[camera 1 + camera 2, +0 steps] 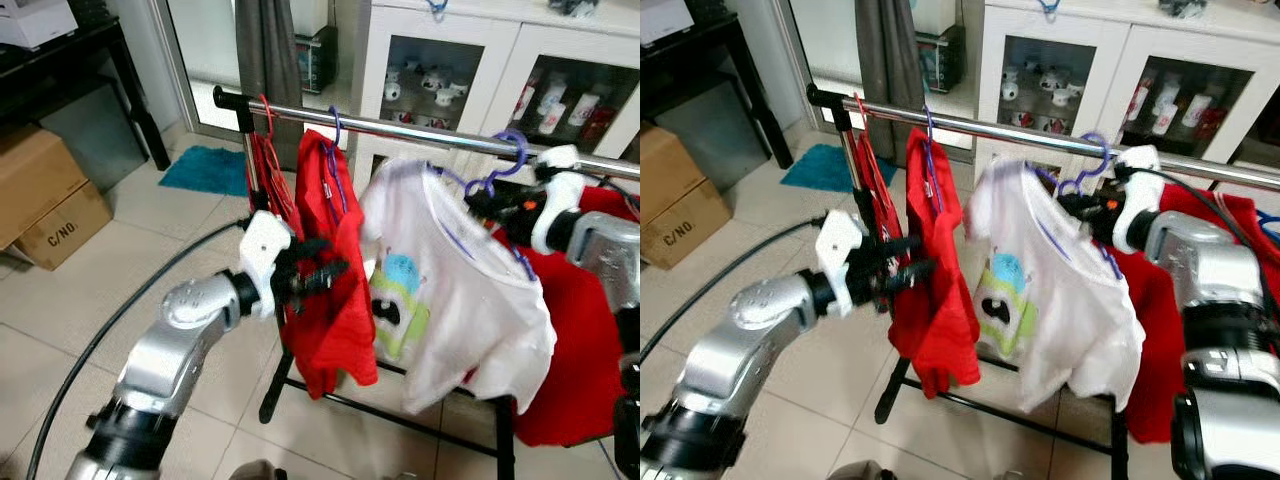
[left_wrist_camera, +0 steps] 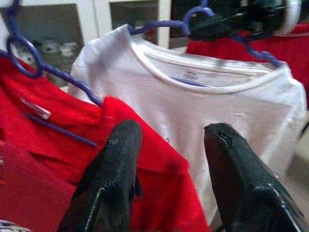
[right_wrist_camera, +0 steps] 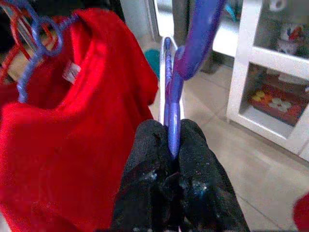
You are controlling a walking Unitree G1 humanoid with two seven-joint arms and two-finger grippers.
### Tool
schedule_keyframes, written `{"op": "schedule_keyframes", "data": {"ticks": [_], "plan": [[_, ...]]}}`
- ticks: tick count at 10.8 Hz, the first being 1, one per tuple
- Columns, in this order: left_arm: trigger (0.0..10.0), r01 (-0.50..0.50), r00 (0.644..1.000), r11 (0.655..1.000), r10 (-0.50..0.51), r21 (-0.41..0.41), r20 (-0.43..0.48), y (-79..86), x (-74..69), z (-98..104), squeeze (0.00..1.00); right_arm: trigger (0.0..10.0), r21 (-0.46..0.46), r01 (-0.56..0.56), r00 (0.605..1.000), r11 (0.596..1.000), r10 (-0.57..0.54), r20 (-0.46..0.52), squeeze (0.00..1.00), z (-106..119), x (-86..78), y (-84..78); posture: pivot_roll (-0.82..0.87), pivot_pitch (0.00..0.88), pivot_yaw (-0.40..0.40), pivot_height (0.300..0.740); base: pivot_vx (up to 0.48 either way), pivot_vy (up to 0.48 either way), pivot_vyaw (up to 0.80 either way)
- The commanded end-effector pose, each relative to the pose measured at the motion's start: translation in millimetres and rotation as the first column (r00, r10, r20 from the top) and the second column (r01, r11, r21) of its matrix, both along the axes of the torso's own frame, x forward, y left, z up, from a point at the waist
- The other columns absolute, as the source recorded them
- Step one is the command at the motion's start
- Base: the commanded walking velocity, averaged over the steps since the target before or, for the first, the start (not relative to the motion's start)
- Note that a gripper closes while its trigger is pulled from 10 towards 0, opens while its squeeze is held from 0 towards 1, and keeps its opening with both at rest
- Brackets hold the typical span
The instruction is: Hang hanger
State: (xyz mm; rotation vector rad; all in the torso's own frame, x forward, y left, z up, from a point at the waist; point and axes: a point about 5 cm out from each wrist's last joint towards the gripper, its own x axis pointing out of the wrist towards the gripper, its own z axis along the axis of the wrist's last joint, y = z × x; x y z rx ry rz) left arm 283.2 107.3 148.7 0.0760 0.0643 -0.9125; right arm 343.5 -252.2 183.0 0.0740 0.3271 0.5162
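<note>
A white T-shirt [image 1: 450,290] with a cartoon print hangs on a purple hanger [image 1: 497,178]. My right gripper [image 1: 480,205] is shut on that hanger's neck [image 3: 171,111], just below its hook. The hook [image 1: 515,142] is level with the metal rail [image 1: 400,128]; I cannot tell whether it rests on it. A red shirt [image 1: 335,270] hangs on another purple hanger [image 1: 333,130] to the left. My left gripper [image 1: 325,270] is open in front of the red shirt, with its fingers [image 2: 120,159] apart and pointing toward the white shirt [image 2: 217,101].
Red hangers [image 1: 265,160] crowd the rail's left end. Red cloth [image 1: 580,340] hangs at the right. Behind the rack stands a white glass-door cabinet [image 1: 450,70]. Cardboard boxes [image 1: 40,195], a black table [image 1: 60,50] and a blue mat [image 1: 205,168] lie left.
</note>
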Motion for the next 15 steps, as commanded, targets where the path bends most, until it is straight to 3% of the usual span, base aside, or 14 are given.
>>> {"op": "schedule_keyframes", "data": {"ticks": [1, 2, 5, 7, 10, 15], "plan": [[10.0, -0.018, 1.0, 1.0, 0.018, 0.0, 0.018, 0.5, 2.3, 2.8, 0.0, 0.0, 0.015, -0.009, 0.998, 1.0, 0.009, 0.056, 0.0, 12.9, -1.5, 0.5, 0.01, 0.0, 0.068, 0.74, 0.0, 0.0, 0.0], [10.0, -0.02, 1.0, 1.0, 0.021, -0.004, 0.018, -1.5, 1.9, 2.1, 0.0, 0.0, -0.001, 0.016, 0.996, 1.0, -0.016, 0.089, 0.0, 17.4, -7.2, -0.8, 0.0, 0.0, 0.068, 0.74, 0.0, 0.0, 0.0], [10.0, -0.025, 0.999, 1.0, 0.025, -0.012, 0.02, -6.3, 3.0, -0.9, 0.0, 0.0, -0.038, -0.045, 0.987, 0.998, 0.05, 0.15, 0.0, 21.2, -40.5, 8.8, -0.02, 0.0, 0.074, 0.74, -0.186, 0.0, 0.0], [10.0, -0.048, 0.999, 0.999, 0.048, -0.009, 0.016, -2.1, 3.7, -2.2, 0.0, 0.0, -0.014, -0.071, 0.973, 0.997, 0.072, 0.22, 0.0, 23.7, -56.7, 17.5, -0.02, 0.0, 0.068, 0.74, -0.296, 0.0, 0.0], [10.0, -0.074, 0.997, 0.997, 0.074, -0.002, 0.016, 4.3, 3.4, -4.4, 0.0, 0.0, -0.02, -0.025, 0.987, 0.999, 0.028, 0.156, 0.0, 1.7, -72.7, 26.7, -0.01, 0.0, 0.05, 0.74, -0.285, 0.0, 0.0], [10.0, -0.077, 0.997, 0.997, 0.077, 0.006, 0.012, 7.4, 1.8, -5.9, 0.0, 0.0, -0.067, 0.045, 0.994, 0.997, -0.037, 0.103, 0.0, -13.7, -77.5, 30.8, 0.0, 0.0, 0.049, 0.74, -0.101, 0.0, 0.0]]}}
